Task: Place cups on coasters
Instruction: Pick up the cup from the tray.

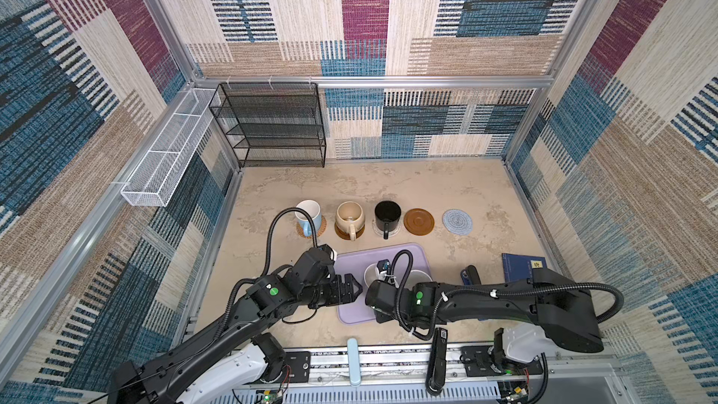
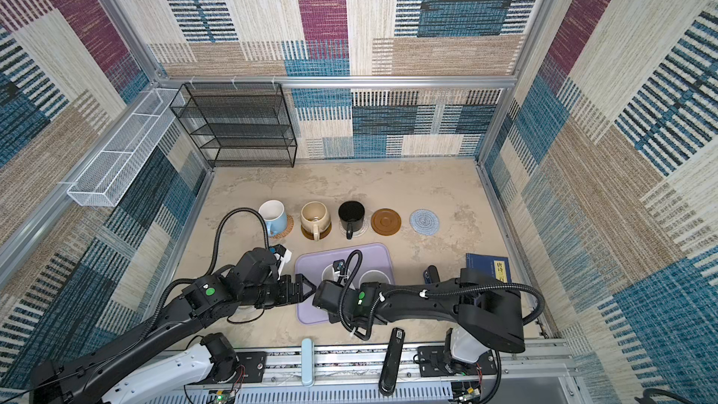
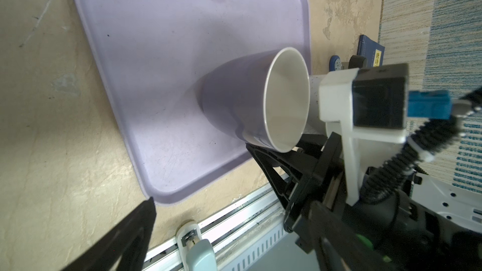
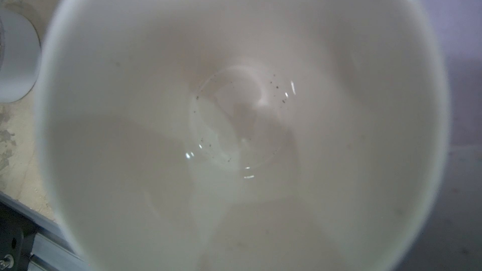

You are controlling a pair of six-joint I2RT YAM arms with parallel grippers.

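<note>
Two mugs on the tray point(image 1: 349, 262), three on coasters; right jaws clamped at the lavender mug point(image 3: 229, 95).
Grip sits on the mug's side just under the rim; exact hold hidden by the mug wall. Mug stands upright on the tray, and the right wrist view looks straight into its white inside. Just behind the right jaws, same tray: speckled white mug point(image 1: 421, 277). Opposite, left jaws released, nothing in them, at the tray edge just beside the lavender mug. Well beyond both jaws, a row on the surface point(image 1: 388, 184): light blue mug point(image 1: 309, 211) on rattan coaster point(image 1: 322, 226), beige mug point(image 1: 349, 217) on wooden coaster point(image 1: 340, 233), black mug point(image 1: 387, 213) on whitish crocheted coaster point(image 1: 397, 228), then brown wooden coaster point(image 1: 419, 221) and blue-grey crocheted coaster point(image 1: 457, 221), both bare.
</note>
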